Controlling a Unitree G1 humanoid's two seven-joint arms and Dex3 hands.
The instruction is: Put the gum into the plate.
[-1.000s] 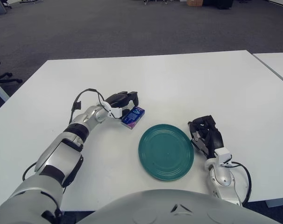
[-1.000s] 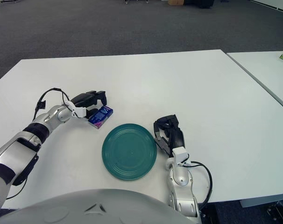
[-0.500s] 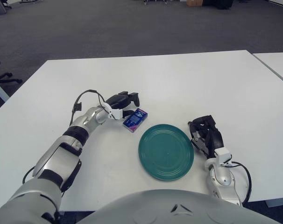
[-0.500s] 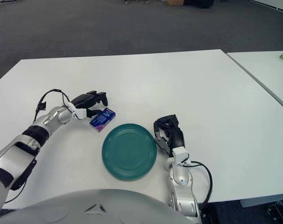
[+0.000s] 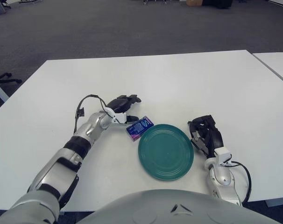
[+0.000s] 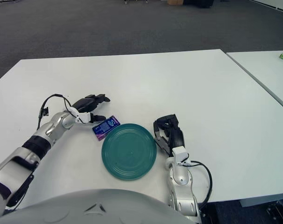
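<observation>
The left hand (image 5: 123, 103) hovered with fingers spread beside the gum (image 5: 139, 128), apparently not gripping it; the pack lay against the plate (image 5: 166, 151) rim.

gum pack (image 5: 139, 128): label print too small to read | left elbow: cut off by edge

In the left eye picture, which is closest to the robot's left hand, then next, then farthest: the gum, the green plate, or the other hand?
From the left hand:
1. The gum, just below and right of its fingers, at the plate's upper-left edge.
2. The green plate, further right, toward the robot.
3. The right hand, resting on the table past the plate's right side.
</observation>
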